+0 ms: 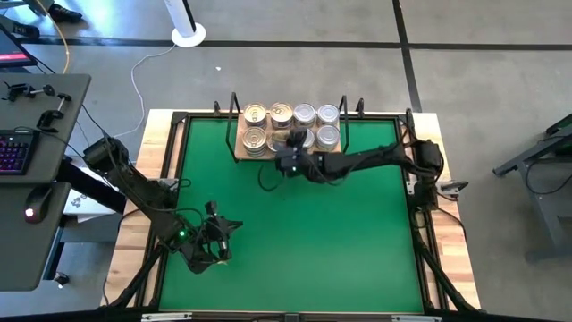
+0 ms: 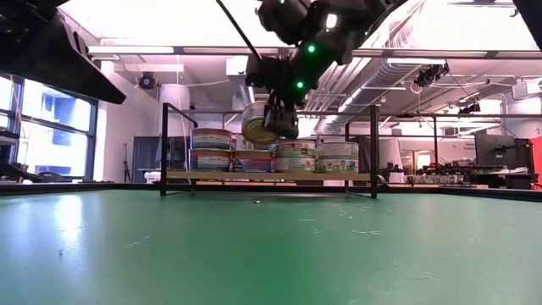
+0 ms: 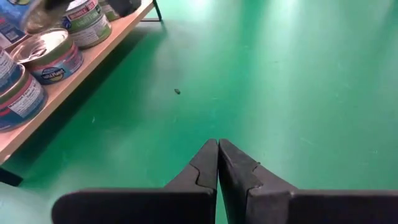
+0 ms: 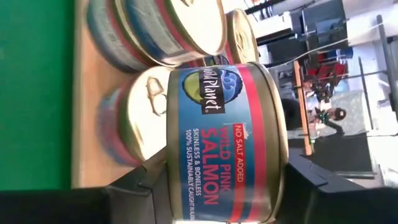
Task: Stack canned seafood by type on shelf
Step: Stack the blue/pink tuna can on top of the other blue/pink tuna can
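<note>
The shelf (image 1: pixel 239 154) is a tan board with black uprights at the far middle of the green mat (image 1: pixel 295 233). Several flat round tins (image 1: pixel 304 114) stand on it, some stacked two high (image 2: pixel 212 148). My right gripper (image 1: pixel 288 148) reaches in from the table's right and is shut on a gold-lidded salmon tin (image 4: pixel 224 137), held above the shelf's near row (image 2: pixel 258 123). My left gripper (image 3: pixel 217 149) hovers shut over the mat at the near left (image 1: pixel 219 237), holding nothing. My right gripper pinches the salmon tin between its two fingers, one finger (image 4: pixel 140 186) on the lidded flat end and the other (image 4: pixel 317 180) on the opposite flat end. The label wall (image 4: pixel 217 186) faces the wrist. The tin stands on edge, tilted, lifted clear of the tins below.
The shelf's black uprights (image 2: pixel 373 148) rise at its ends beside the right arm. A dark speck (image 3: pixel 177 91) lies on the mat before the shelf. The mat's middle and near part are bare. A desk with a keyboard (image 1: pixel 13 152) stands off the table's left.
</note>
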Available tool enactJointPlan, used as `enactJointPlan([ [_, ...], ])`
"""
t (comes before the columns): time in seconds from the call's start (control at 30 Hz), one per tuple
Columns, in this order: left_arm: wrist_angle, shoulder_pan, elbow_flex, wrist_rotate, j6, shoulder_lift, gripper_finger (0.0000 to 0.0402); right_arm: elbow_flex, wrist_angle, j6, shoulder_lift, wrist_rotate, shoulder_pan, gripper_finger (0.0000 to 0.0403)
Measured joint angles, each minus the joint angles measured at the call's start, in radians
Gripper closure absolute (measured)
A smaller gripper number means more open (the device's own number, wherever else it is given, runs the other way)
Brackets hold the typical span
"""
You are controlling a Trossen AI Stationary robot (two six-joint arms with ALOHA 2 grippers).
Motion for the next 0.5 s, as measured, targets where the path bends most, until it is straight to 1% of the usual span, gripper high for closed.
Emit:
enactJointPlan([
  [0.07,0.0,0.0,0.0,-0.002,0.0,0.0,0.0401,0.0,0.008,0.001,0.007,-0.022,-0.023,0.0218],
  [0.23,0.0,0.0,0.0,-0.004,0.0,0.0,0.0401,0.0,0.032,0.031,0.011,-0.142,-0.064,0.0218],
  [0.43,0.0,0.0,0.0,-0.005,0.014,0.0,0.0401,0.0,0.04,0.045,0.01,-0.149,-0.087,0.0218],
  [0.5,0.0,0.0,0.0,-0.005,0.018,0.0,0.0401,0.0,0.044,0.045,0.01,-0.171,-0.089,0.0218],
])
